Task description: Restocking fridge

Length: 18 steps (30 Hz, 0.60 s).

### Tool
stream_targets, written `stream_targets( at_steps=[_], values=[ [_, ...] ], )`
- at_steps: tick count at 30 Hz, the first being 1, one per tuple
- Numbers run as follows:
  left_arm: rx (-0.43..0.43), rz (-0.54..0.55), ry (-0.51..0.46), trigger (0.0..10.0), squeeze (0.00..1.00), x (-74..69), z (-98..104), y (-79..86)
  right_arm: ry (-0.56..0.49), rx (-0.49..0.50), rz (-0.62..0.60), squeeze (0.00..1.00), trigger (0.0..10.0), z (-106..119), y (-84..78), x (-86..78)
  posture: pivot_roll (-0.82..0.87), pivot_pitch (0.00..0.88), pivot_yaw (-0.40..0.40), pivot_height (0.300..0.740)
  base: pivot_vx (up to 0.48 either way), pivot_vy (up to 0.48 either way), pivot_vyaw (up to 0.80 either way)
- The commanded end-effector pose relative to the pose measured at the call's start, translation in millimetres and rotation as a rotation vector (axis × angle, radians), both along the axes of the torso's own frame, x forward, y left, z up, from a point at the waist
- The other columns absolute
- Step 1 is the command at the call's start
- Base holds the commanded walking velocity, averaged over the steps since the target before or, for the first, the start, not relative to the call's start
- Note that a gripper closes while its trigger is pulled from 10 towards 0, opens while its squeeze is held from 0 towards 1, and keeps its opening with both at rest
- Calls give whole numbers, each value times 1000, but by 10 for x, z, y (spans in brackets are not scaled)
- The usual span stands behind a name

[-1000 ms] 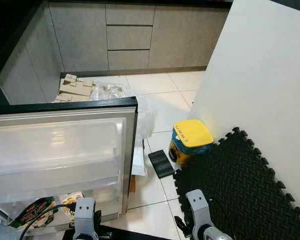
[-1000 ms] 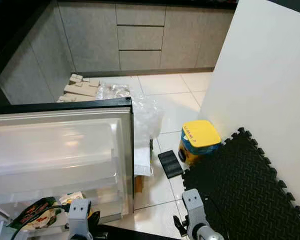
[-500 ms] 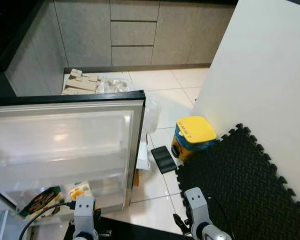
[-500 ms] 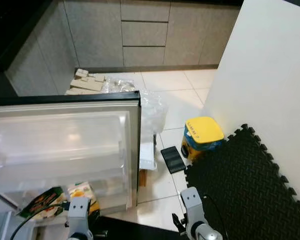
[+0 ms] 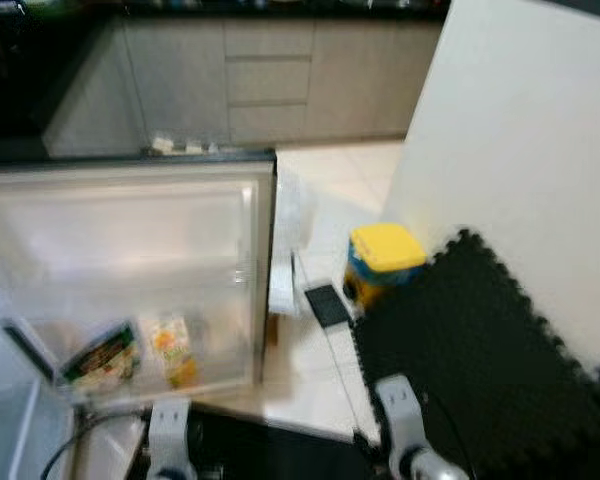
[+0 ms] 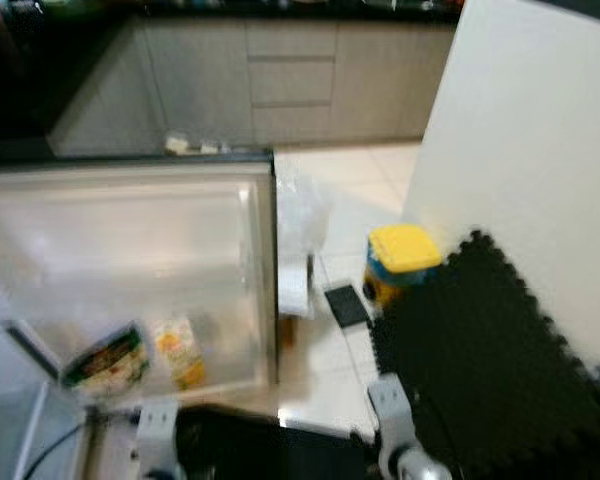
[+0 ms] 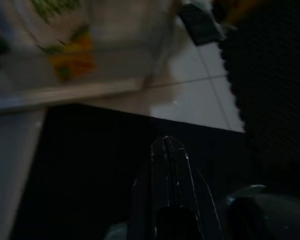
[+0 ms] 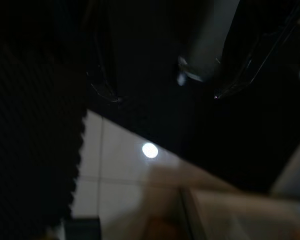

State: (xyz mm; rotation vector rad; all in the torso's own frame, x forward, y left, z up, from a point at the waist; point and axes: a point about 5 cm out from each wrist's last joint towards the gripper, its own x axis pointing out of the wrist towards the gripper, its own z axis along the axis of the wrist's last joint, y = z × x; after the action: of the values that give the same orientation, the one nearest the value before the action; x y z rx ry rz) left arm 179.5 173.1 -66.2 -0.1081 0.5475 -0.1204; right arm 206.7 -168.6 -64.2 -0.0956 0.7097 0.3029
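since half a second ago the whole view has swung and blurred, so the camera moved, not the things. fridge door (image 5: 130,270) stands open at the left of the frame, with two packets (image 5: 140,355) on its lowest shelf; restocking looks barely begun. left claw (image 7: 168,150) is pressed together and empty, hanging low, below the packets. right claw (image 8: 165,90) hangs spread over the black mat (image 5: 480,350), well apart from the door. yellow bin (image 5: 383,262) sits mid-frame.
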Motion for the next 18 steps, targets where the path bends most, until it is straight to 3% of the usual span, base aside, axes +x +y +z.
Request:
stream_targets(
  at_steps=[1, 18],
  values=[
    [9, 0, 40, 10000, 0, -86, -50, 36, 15, 5, -6, 0, 10000, -24, 25, -31, -59, 26, -77, 713, 0, 0, 0],
    [23, -35, 9, 10000, 0, -47, -17, -2, 20, -19, 29, 0, 10000, -34, 27, -47, -60, 17, -75, 713, 0, 0, 0]
  ],
)
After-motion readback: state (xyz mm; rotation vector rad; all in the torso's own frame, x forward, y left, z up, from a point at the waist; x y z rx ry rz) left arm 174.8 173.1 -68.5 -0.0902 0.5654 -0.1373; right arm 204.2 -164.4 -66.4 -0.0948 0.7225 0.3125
